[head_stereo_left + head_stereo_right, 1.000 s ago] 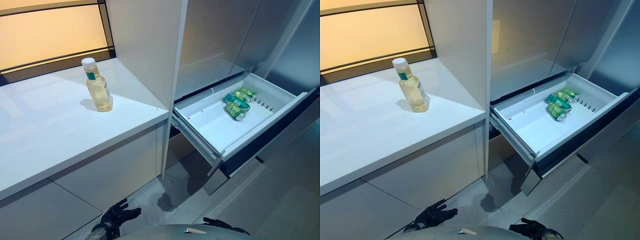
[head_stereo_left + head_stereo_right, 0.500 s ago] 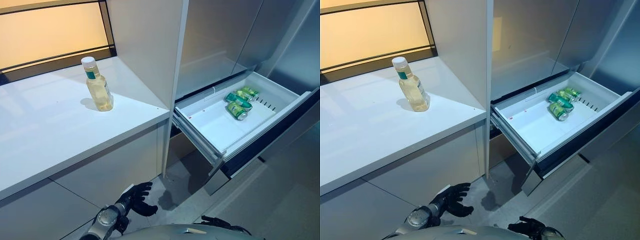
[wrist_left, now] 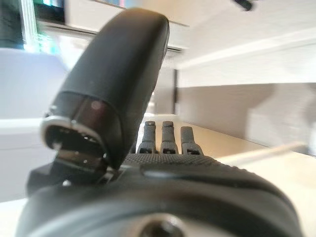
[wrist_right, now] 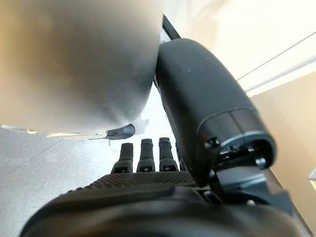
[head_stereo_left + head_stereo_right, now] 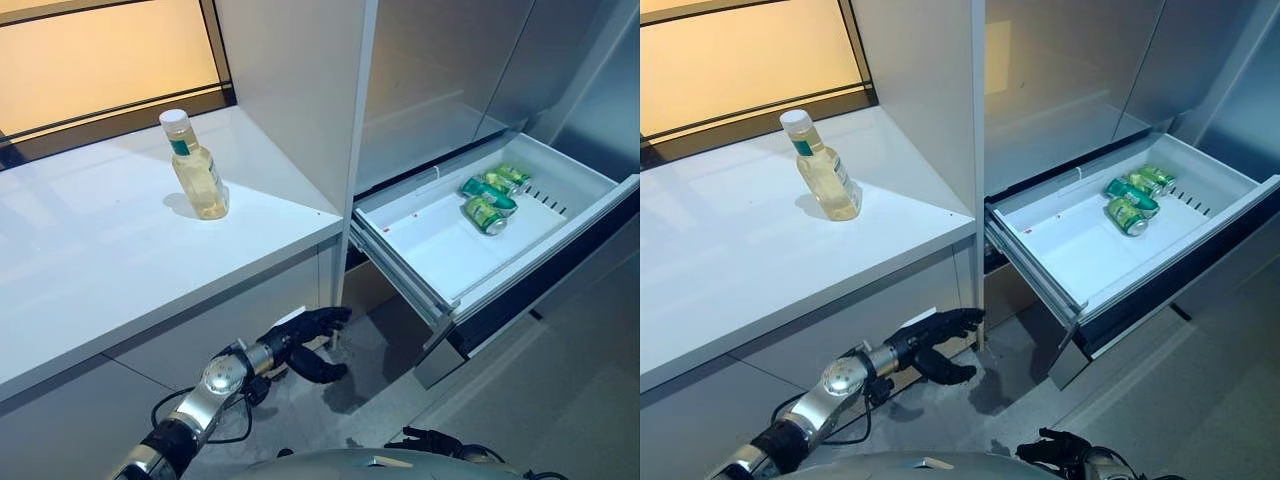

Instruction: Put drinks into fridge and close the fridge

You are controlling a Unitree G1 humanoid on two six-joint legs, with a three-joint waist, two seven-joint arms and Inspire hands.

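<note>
A clear bottle (image 5: 196,168) of pale yellow drink with a white cap and green label stands upright on the white counter (image 5: 90,250). To the right, the fridge's white drawer (image 5: 440,245) is pulled out, with four green cans (image 5: 487,198) lying at its far end. My left hand (image 5: 303,338) is raised below the counter's front edge, fingers straight and holding nothing (image 3: 163,138). My right hand (image 5: 1058,448) hangs low at the bottom edge, its fingers relaxed (image 4: 143,153) and holding nothing.
A tall white cabinet panel (image 5: 300,90) stands between the counter and the fridge. Grey fridge doors (image 5: 440,70) rise above the drawer. The drawer's dark front (image 5: 540,285) juts out over the grey floor.
My left arm has lifted from the bottom edge up and to the right, toward the counter's front. The bottle, cans and drawer have not moved; the view shifted slightly.
</note>
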